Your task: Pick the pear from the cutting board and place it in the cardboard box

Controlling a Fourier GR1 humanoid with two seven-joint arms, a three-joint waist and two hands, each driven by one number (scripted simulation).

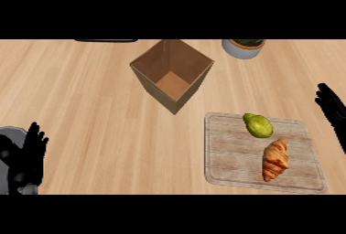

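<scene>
Your green pear (257, 125) lies on the pale wooden cutting board (229, 155), just beside a golden croissant (275, 159). The open brown cardboard box (172, 75) sits apart on the light wooden tabletop (88, 100). Your left hand (25, 157) and right hand (332, 107) rest spread, holding nothing.

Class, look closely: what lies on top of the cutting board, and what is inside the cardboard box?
On the cutting board lie a green pear and, nearer the robot, a croissant. The open cardboard box shows only its brown floor; parts of the floor behind the walls are hidden.
</scene>
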